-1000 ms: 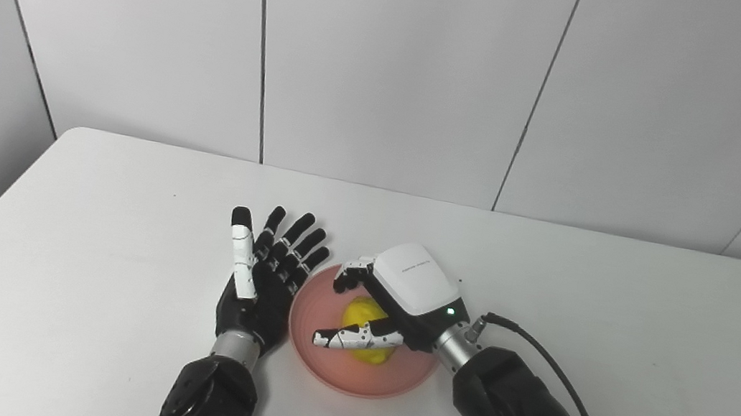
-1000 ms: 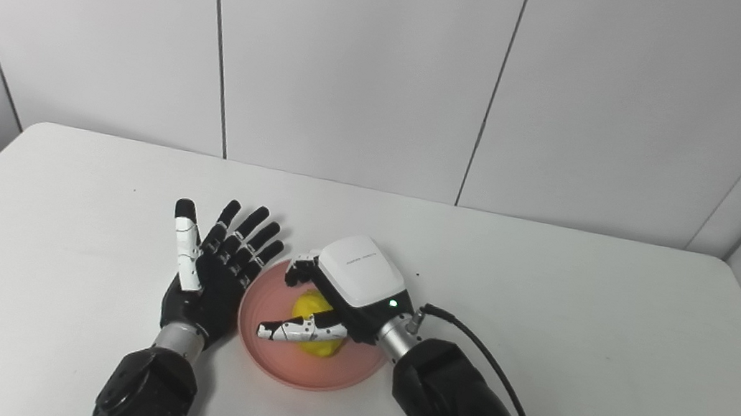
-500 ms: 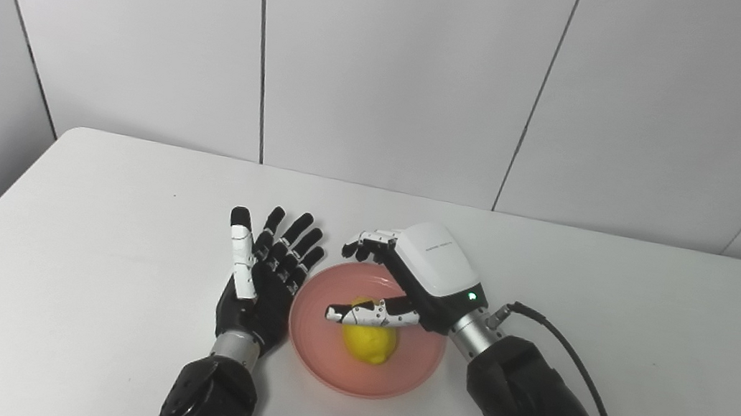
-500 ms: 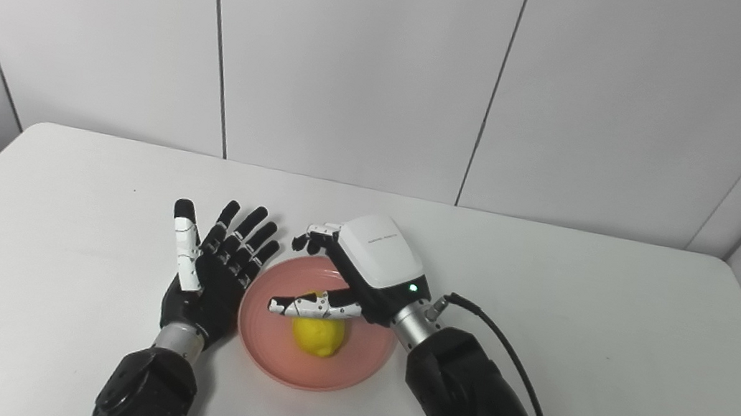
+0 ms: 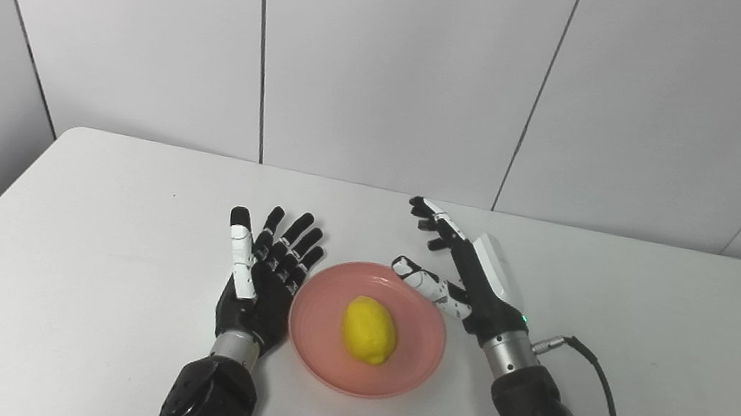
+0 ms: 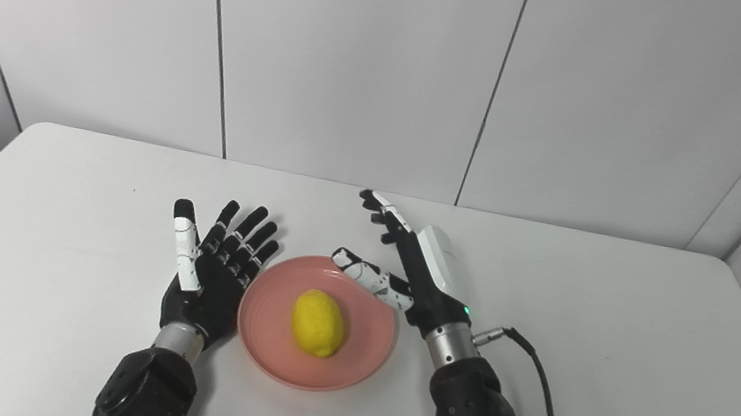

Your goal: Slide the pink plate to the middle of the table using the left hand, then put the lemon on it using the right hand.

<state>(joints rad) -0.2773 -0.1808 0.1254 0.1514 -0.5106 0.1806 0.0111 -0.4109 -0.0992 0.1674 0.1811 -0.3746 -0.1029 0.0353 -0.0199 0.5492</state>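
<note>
Left eye view: white table [image 5: 77, 283] against a white panelled wall [image 5: 391, 58], both arms coming in from the bottom edge. Right arm angles up from the lower right, black cable [image 5: 596, 385] looping off the wrist. Right hand [image 5: 469, 280] sits just right of the pink plate [image 5: 404, 380], edge-on with the white back shell facing right, fingers splayed and pointing up and away toward the wall, thumb reaching left over the plate's far right rim. It holds nothing, fully spread. Left hand [image 5: 263, 273] rests palm up just left of the plate, fingers straight and fanned toward the wall, thumb out to the left, also empty; its inner edge is right against the plate's left rim, can't tell whether it actually touches. Plate is near the table's middle, between the two hands. Lemon [image 5: 368, 330] lies on the plate's centre, long axis roughly front to back, clear of both hands: right thumb tip is up and right of it, left palm beside it across the rim
</note>
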